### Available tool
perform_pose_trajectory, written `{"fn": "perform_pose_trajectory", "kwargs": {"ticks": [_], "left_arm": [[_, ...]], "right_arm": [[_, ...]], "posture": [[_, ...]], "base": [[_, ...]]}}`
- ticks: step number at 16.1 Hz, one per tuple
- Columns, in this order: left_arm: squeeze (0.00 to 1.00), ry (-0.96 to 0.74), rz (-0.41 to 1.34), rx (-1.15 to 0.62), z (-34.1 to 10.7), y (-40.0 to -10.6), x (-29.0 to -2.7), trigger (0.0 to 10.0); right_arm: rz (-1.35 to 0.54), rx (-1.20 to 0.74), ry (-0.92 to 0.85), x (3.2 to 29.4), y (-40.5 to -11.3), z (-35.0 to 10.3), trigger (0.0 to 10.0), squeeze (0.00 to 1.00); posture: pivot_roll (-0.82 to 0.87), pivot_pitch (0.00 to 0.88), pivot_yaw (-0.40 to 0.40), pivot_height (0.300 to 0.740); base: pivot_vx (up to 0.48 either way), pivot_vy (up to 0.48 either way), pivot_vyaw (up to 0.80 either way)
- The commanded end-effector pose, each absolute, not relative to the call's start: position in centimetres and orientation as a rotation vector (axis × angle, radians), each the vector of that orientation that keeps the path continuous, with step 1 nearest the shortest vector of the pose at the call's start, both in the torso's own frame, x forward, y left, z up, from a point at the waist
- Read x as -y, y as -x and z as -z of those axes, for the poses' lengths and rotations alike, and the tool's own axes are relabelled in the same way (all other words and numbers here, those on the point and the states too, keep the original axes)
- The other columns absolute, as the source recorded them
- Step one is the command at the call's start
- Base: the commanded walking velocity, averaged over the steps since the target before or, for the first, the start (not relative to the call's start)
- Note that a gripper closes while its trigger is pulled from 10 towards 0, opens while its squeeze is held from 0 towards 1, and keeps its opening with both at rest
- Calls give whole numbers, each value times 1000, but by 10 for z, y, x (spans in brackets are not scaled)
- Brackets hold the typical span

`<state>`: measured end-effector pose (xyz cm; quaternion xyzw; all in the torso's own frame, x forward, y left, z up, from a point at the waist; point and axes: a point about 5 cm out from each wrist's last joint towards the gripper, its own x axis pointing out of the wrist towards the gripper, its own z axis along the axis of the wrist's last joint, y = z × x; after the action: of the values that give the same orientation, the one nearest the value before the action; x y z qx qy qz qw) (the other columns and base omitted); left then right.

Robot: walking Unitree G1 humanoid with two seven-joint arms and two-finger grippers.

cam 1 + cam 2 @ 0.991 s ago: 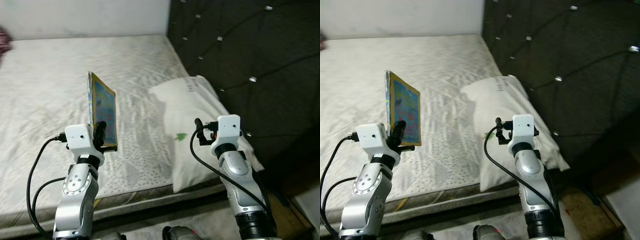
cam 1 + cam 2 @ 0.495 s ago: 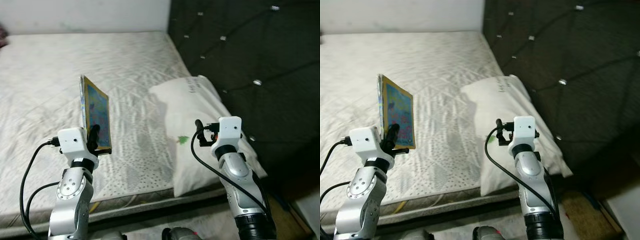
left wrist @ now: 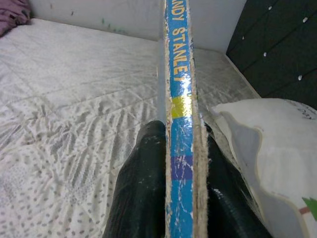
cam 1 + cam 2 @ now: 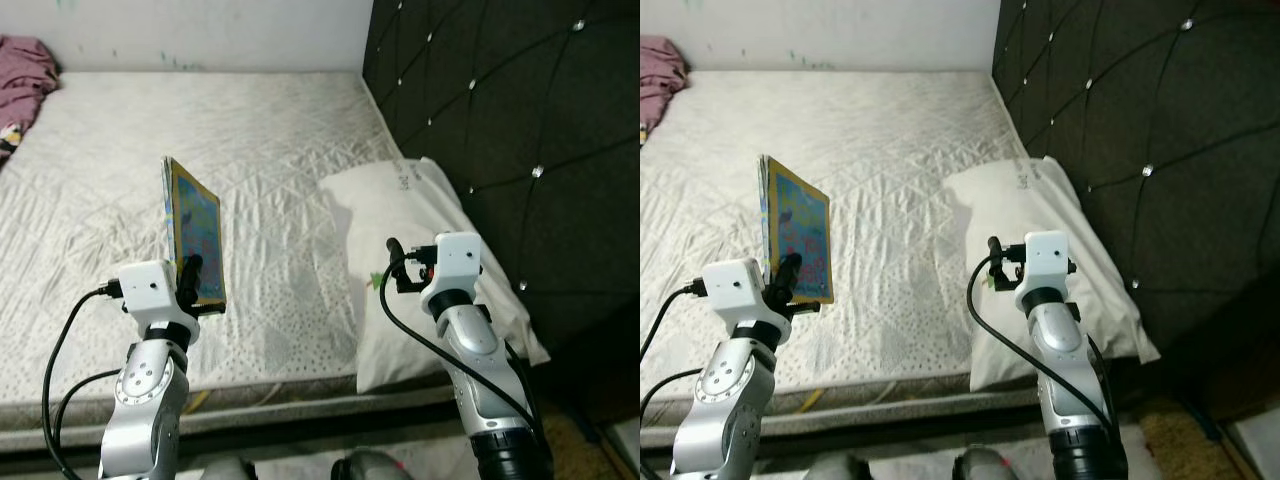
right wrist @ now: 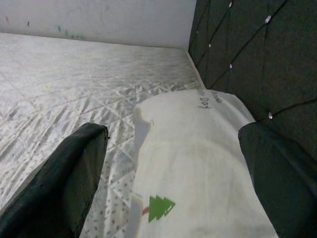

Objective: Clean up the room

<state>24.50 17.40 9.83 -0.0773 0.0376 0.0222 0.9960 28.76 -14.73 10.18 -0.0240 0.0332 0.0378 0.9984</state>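
My left gripper [image 4: 190, 285] is shut on a thin colourful book [image 4: 195, 235], held upright above the front part of the bed [image 4: 230, 130]. Its blue spine [image 3: 179, 114] reads "ANDY STANLEY" in yellow and sits between the two black fingers [image 3: 143, 188]. My right gripper [image 4: 395, 265] is open and holds nothing; it hovers over the near edge of a white pillow [image 4: 420, 230] with a small green tree print [image 5: 159, 208]. The pillow lies against the dark tufted headboard [image 4: 500, 110].
A pink-purple cloth [image 4: 25, 85] is bunched at the bed's far left. A pale wall [image 4: 200, 30] runs behind the bed. The mattress front edge [image 4: 270, 395] lies just below my arms, with dark floor [image 4: 1200, 420] at the lower right.
The camera has turned left and pulled back, so more of the pink cloth shows. The book stays clamped in my left gripper; the right gripper stays open.
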Motion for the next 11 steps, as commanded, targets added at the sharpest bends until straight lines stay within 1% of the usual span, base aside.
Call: {"fn": "perform_pose_trajectory", "kwargs": {"ticks": [1,3,4,11], "left_arm": [[0,151,-31,-24,-111,-248,-172,10000],[0,141,-45,-12,-112,-249,-172,10000],[0,128,-64,-14,-112,-250,-173,10000],[0,142,-56,-2,-115,-253,-175,10000]], "right_arm": [[-74,-63,41,148,-287,-104,10000,0],[-74,-61,41,149,-288,-104,10000,0],[-70,-63,46,149,-289,-104,10000,0],[-82,-68,52,149,-292,-103,10000,0]], "posture": [[-52,38,-29,653],[-53,37,-29,629],[-53,37,-30,629],[-47,30,-44,629]], "base": [[0,0,0],[0,0,0],[0,0,0],[0,0,0]]}}
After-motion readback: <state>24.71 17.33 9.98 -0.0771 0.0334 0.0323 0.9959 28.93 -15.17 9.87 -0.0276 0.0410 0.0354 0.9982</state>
